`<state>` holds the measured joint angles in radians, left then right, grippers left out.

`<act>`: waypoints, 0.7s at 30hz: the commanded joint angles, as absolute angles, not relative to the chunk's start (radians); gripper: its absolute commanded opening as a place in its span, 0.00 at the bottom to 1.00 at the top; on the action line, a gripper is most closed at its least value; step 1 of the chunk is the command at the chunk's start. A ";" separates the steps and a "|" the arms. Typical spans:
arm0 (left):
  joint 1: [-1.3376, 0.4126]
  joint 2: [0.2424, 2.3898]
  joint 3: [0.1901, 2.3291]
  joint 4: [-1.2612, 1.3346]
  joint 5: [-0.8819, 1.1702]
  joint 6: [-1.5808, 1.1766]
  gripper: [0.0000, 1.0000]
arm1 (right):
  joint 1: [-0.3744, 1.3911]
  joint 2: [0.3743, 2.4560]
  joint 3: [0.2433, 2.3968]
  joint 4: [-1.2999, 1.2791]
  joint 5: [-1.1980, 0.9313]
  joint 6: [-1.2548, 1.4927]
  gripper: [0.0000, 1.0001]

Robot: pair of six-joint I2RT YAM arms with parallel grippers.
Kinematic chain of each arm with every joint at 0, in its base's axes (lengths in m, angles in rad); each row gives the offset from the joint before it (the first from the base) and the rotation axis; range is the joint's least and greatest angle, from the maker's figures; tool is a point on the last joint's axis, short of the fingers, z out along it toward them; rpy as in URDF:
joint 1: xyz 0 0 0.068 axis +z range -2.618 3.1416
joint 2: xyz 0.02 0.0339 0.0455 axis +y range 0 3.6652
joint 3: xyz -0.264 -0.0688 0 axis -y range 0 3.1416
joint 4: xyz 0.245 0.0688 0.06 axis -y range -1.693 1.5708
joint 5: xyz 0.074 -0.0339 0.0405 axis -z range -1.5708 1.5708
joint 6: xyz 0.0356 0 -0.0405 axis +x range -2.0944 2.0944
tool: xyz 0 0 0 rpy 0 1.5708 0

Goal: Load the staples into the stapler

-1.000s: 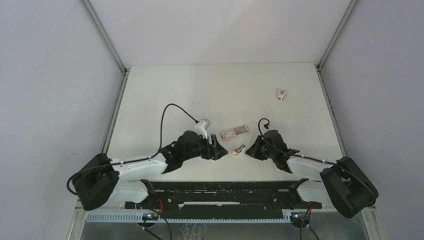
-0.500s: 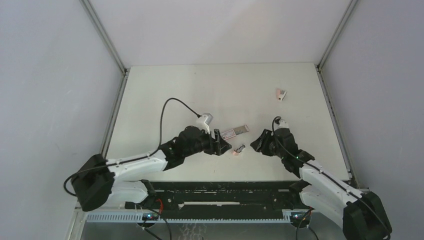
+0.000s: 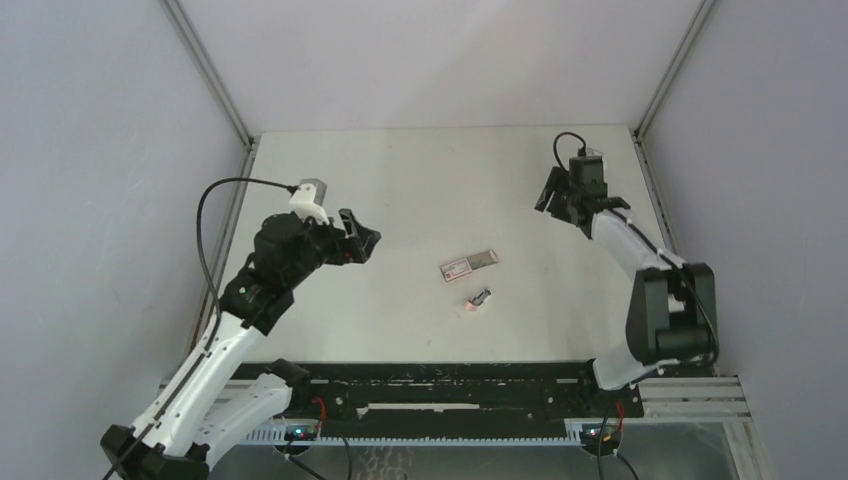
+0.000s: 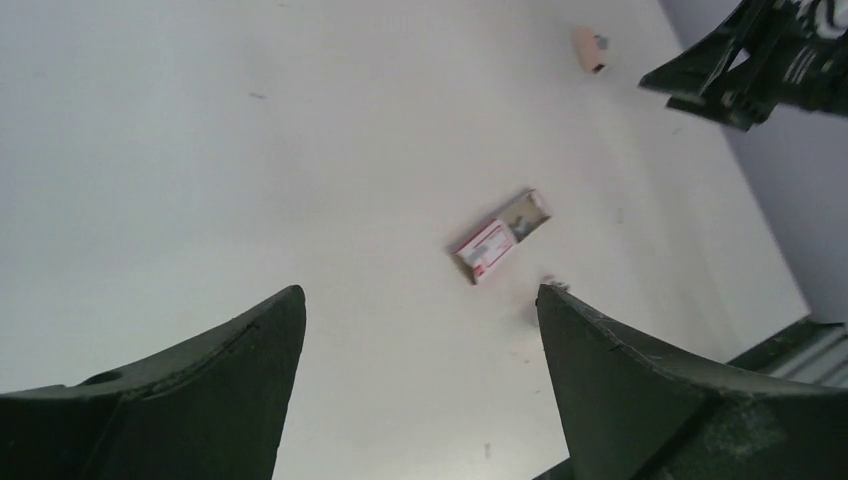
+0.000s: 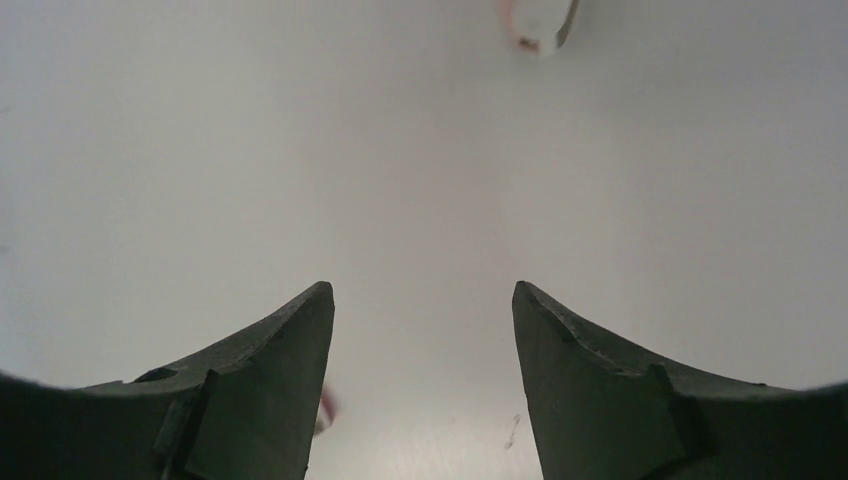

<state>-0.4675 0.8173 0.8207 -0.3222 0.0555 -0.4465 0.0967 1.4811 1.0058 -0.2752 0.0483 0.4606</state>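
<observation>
Top external view: staples in open box, mid-table; stapler near at 5 o'clock. Left gripper at 9 o'clock, right gripper at 1 o'clock, both spread wide, empty. Strip judged light, slick, brittle; best pinched across long sides, mid-length.

Pink stapler half beyond top edge
</observation>
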 commanded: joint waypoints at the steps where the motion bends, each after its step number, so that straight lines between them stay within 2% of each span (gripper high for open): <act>1: -0.415 0.762 0.897 -0.526 0.023 -0.289 0.90 | 0.033 1.666 1.184 -0.316 0.098 0.383 0.66; 7: -0.410 0.750 0.923 -0.571 -0.132 -0.203 0.90 | -0.003 1.959 1.496 -0.405 0.114 0.341 0.69; 15: -0.392 0.771 0.896 -0.579 -0.154 -0.202 0.90 | -0.023 2.215 1.800 -0.539 0.115 0.319 0.70; 17: -0.386 0.773 0.895 -0.579 -0.154 -0.202 0.90 | -0.023 2.252 1.846 -0.564 0.120 0.318 0.69; 21: -0.372 0.773 0.896 -0.579 -0.147 -0.206 0.91 | -0.023 2.292 1.888 -0.599 0.122 0.324 0.61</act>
<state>-0.3897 0.7769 0.8661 -0.5926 -0.1349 -0.2245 -0.0193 2.2833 1.8256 -0.5476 0.1043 0.3431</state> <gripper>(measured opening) 0.903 0.644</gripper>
